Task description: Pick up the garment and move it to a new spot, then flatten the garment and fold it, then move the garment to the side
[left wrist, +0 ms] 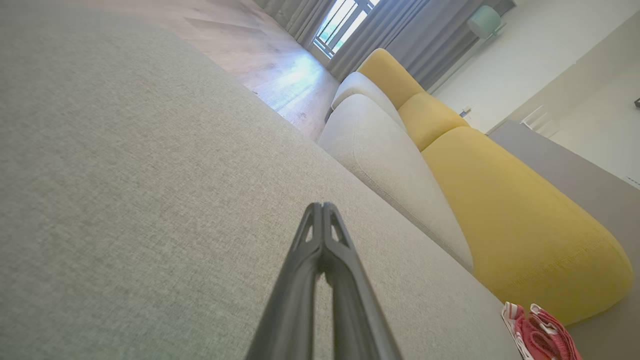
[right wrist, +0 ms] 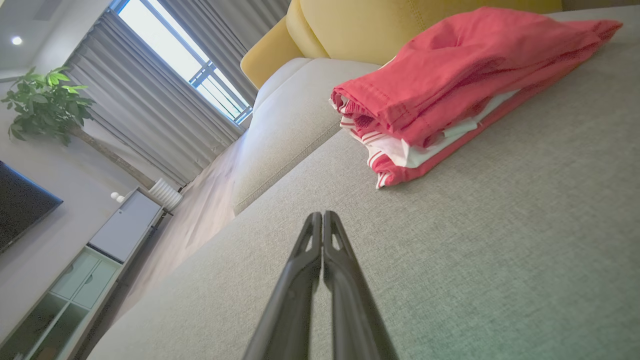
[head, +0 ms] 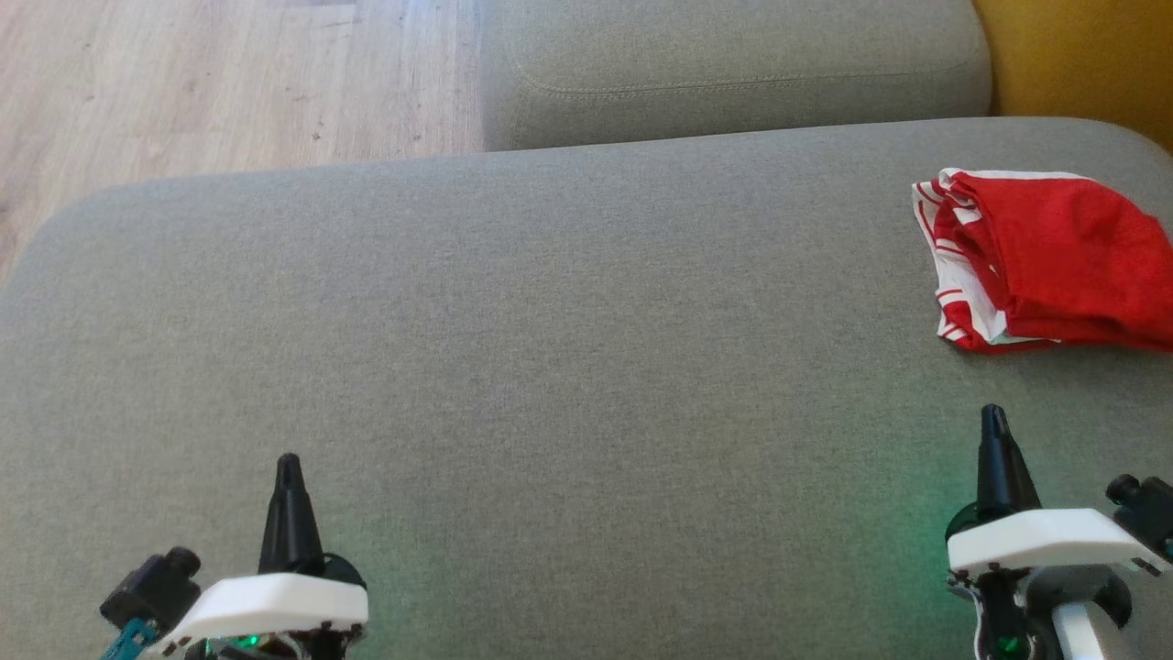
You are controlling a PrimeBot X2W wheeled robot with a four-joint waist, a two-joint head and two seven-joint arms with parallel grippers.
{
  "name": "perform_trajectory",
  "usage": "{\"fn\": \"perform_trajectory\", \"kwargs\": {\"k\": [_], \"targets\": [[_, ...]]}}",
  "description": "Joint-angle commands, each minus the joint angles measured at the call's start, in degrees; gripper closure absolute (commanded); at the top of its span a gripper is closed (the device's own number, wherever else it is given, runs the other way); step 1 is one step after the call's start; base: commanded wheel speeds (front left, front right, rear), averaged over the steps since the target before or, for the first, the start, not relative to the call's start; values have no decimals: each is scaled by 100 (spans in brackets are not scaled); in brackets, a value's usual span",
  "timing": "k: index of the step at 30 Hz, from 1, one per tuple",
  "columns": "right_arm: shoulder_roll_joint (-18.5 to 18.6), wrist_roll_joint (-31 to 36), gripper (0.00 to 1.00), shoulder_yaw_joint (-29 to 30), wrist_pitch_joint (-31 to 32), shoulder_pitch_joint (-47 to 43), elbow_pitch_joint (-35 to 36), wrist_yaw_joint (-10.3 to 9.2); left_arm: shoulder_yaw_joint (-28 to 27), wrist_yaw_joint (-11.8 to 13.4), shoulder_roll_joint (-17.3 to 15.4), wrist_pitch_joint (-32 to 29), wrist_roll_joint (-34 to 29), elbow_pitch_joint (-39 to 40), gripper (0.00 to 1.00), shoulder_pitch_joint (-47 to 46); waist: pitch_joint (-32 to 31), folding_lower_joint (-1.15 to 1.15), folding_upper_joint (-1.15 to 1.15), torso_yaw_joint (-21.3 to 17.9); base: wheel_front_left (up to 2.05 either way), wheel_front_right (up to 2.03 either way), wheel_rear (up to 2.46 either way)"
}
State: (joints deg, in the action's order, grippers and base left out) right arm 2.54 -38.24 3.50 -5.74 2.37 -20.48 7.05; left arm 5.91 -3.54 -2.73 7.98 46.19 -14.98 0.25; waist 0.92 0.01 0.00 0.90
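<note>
Garment (head: pixel 1054 266) folded near far-right edge of cushion (head: pixel 550 321); left gripper (head: pixel 289 461), right gripper (head: pixel 993 412) closed, empty; wide cushion between.

Seat: wide grey fabric cushion (head: pixel 550 367), with a second grey cushion (head: pixel 733 73) behind it.
Backrest: yellow cushions (left wrist: pixel 520 220) along the far side.
Floor: light wood planks (head: pixel 229 82).
Window (right wrist: pixel 175 55): bright daylight, grey curtains (right wrist: pixel 125 115) beside it.
Wall side: green plant (right wrist: pixel 45 100), dark screen (right wrist: pixel 20 205), low pale cabinet (right wrist: pixel 90 265).

Matt woven cushion (head: pixel 550 321); soft cotton garment (head: pixel 1054 261).
</note>
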Motion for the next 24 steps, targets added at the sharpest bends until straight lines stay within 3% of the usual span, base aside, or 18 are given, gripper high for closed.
{"fn": "perform_trajectory", "kwargs": {"k": [1,24], "targets": [[16,-237,100,-11,63,283,228,18,-139,-33,-55,-56,205,153,100,-319,-2,0,0,-2,0,0,0],[21,-1680,100,77,388,311,345,25,-417,-134,-66,-420,1460,137,100,-407,-22,0,0,-27,0,0,0]]}}
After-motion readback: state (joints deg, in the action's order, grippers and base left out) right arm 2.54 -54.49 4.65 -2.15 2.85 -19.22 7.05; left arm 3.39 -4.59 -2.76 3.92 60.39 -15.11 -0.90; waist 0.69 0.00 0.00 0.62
